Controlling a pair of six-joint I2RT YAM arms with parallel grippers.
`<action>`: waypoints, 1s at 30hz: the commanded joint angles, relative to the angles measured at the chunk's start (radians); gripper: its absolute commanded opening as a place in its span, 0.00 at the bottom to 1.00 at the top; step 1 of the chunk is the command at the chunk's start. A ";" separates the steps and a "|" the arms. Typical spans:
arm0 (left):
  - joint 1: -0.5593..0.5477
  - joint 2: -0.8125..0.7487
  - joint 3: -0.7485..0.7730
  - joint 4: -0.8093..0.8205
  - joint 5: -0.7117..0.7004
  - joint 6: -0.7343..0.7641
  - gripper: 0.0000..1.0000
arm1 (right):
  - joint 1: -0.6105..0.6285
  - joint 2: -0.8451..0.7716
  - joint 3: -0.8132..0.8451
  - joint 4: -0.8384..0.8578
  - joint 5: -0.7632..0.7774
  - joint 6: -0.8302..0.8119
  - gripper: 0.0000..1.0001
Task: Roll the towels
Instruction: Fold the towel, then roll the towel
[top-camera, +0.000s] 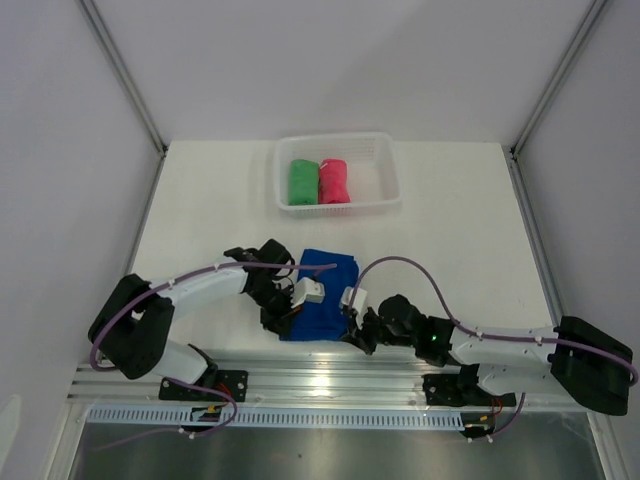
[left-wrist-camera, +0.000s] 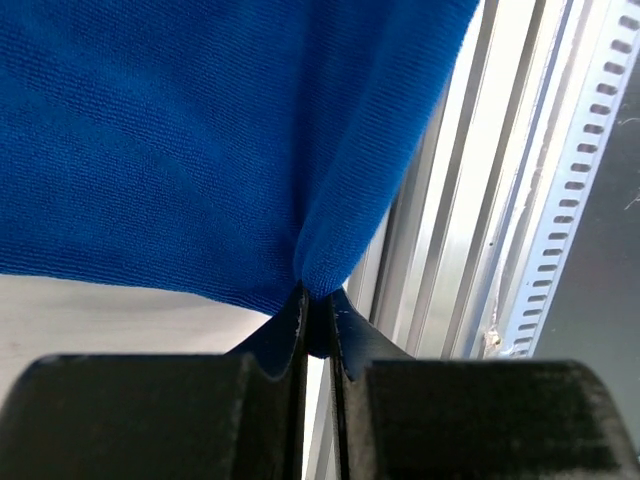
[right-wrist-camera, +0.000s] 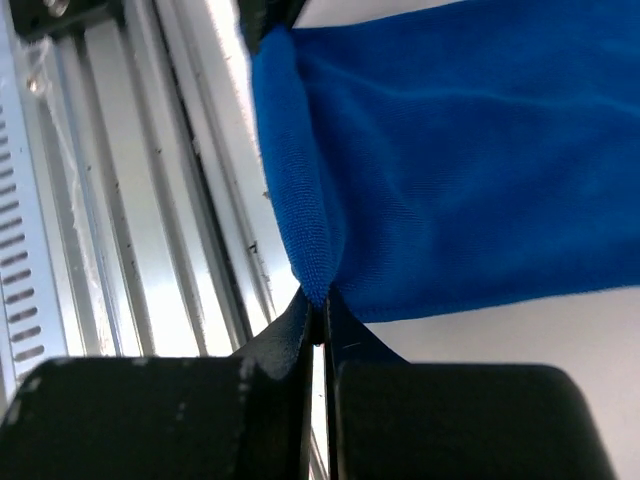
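Observation:
The blue towel (top-camera: 322, 291) lies spread near the table's front edge, between both arms. My left gripper (left-wrist-camera: 320, 312) is shut on the towel's near left corner (left-wrist-camera: 325, 265), a fold of blue cloth pinched between its black fingers. My right gripper (right-wrist-camera: 318, 315) is shut on the near right corner (right-wrist-camera: 315, 270), cloth bunched at its tips. In the top view the left gripper (top-camera: 285, 322) and right gripper (top-camera: 352, 335) sit at the towel's near edge. A green towel (top-camera: 301, 182) and a pink-red towel (top-camera: 334, 181) lie rolled in the white basket (top-camera: 384, 160).
The white slotted basket stands at the back centre of the table. Aluminium rails (top-camera: 330, 375) run along the near edge, just in front of both grippers, also seen as rails (left-wrist-camera: 470, 230) in the left wrist view and rails (right-wrist-camera: 120, 200) in the right wrist view.

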 joint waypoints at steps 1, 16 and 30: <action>0.015 -0.016 0.022 -0.010 0.038 0.031 0.10 | -0.097 -0.030 0.013 -0.053 -0.153 0.081 0.00; 0.119 0.143 0.136 0.076 0.039 -0.102 0.16 | -0.357 0.182 0.095 -0.031 -0.354 0.154 0.00; 0.136 0.194 0.160 0.046 0.128 -0.091 0.40 | -0.423 0.251 0.064 0.081 -0.388 0.242 0.00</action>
